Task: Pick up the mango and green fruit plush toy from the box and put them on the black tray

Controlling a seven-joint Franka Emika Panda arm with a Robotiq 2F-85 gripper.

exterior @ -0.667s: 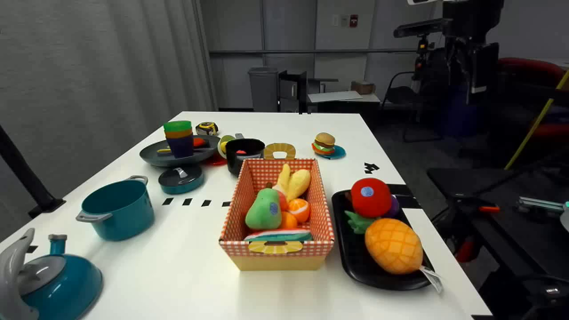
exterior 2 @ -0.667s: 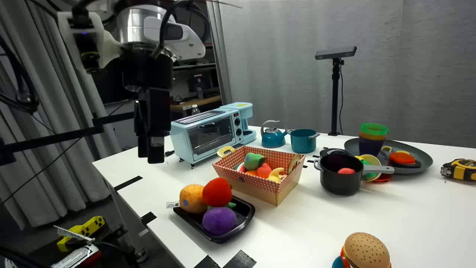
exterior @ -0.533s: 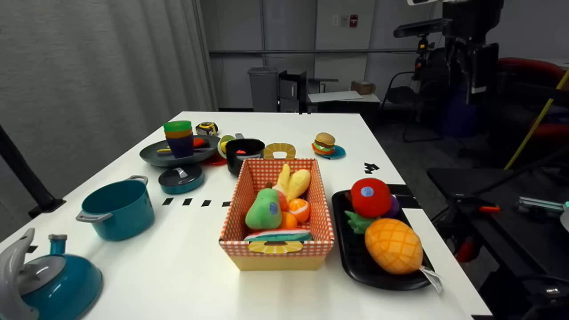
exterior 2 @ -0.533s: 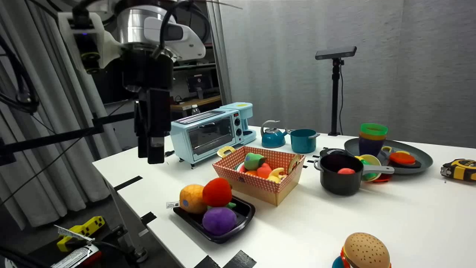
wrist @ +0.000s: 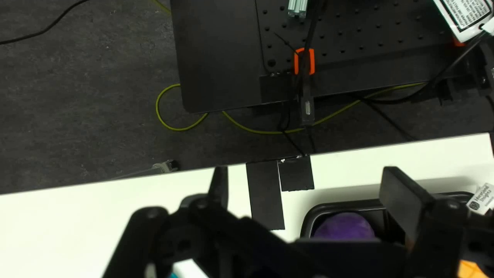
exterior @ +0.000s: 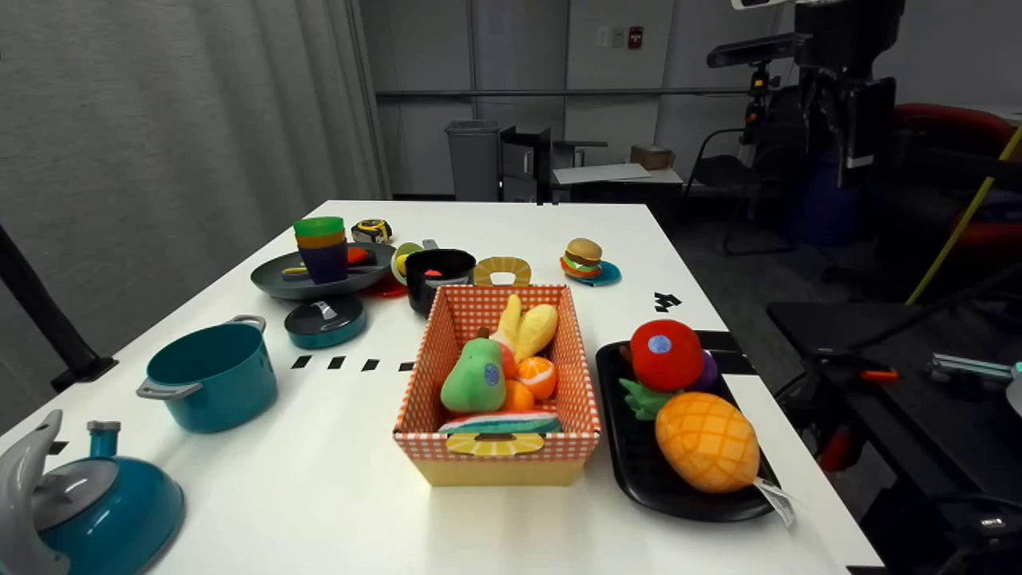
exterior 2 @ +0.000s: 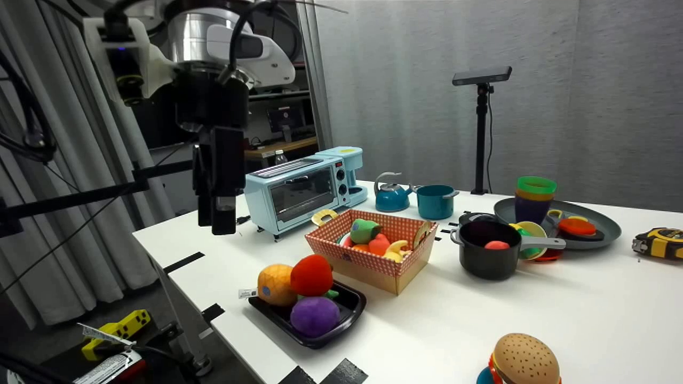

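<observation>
Worktop (exterior: 319, 495), left to right in an exterior view: kettle (exterior: 120, 511); teal pot (exterior: 219, 391); chequered box (exterior: 503, 473), the green fruit plush toy (exterior: 475, 379) lying inside; just beside it, the black tray (exterior: 635, 451), bearing a red fruit (exterior: 666, 358), purple fruit (exterior: 707, 373) and orange textured fruit (exterior: 707, 442); upper right, the raised tool (exterior: 832, 153), jaws wide apart in the wrist view.

In an exterior view the left and bottom edges cut off the kettle (exterior: 128, 507), and the red fruit (exterior: 669, 358) hides most of the purple fruit (exterior: 708, 372). In an exterior view the bottom edge crops the burger (exterior 2: 525, 360). In the wrist view the blurred gripper (wrist: 307, 189) covers part of the black tray (wrist: 339, 206).
</observation>
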